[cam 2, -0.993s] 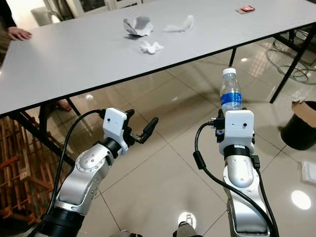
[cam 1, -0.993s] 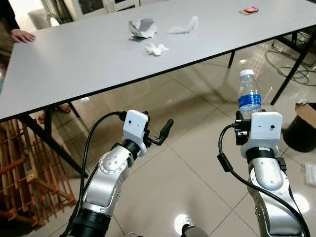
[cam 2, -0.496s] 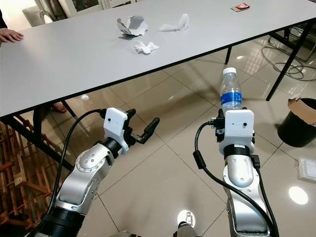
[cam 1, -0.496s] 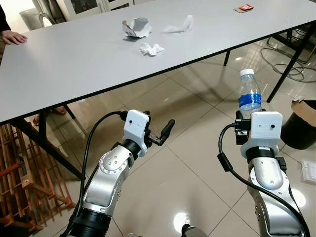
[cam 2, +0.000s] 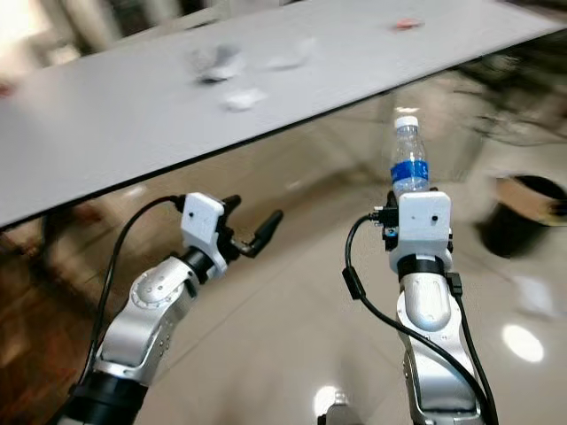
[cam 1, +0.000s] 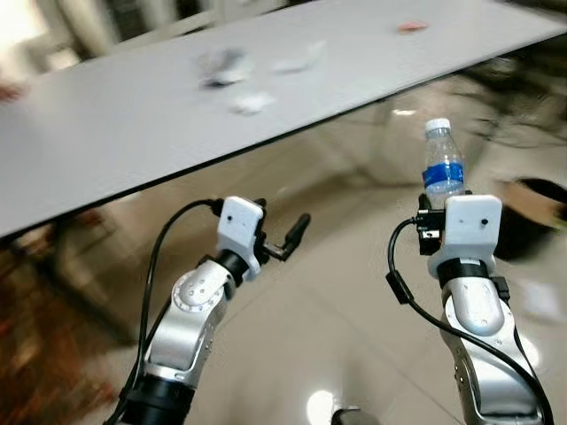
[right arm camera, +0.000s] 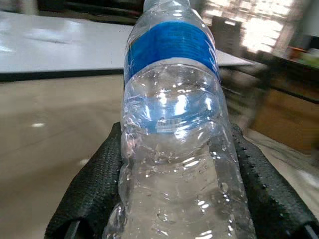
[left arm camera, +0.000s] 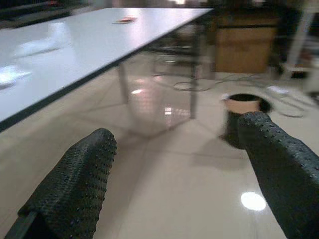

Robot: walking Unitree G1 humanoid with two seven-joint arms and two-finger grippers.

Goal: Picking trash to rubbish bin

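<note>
Head views: the right gripper (cam 1: 431, 215) carries 1 clear plastic bottle (cam 1: 443, 165) upright, white cap on top, blue label round its middle. So 1 piece of trash is in hand but not yet binned. The bin (cam 1: 534, 221), a dark round tub, stands on the floor just beyond and to the right of that gripper. More trash waits: 3 crumpled white scraps (cam 2: 241, 97) lie on the smooth grey desk (cam 1: 106, 133), well ahead of the left gripper (cam 1: 292, 237), and a small red item sits far along it. The left gripper is raised, carrying nothing. The floor is glossy pale tile, blurred.

Left wrist view: its 2 fingers (left arm camera: 75, 185), black and studded, stand wide apart around nothing. Between and beyond them sits the bin (left arm camera: 244, 117) with a brown liner or card at its rim.

Right wrist view: the studded fingers (right arm camera: 94, 184) are closed against both sides of the bottle (right arm camera: 174, 129), whose thin ribbed wall looks dented, likely soft under pressure.
</note>
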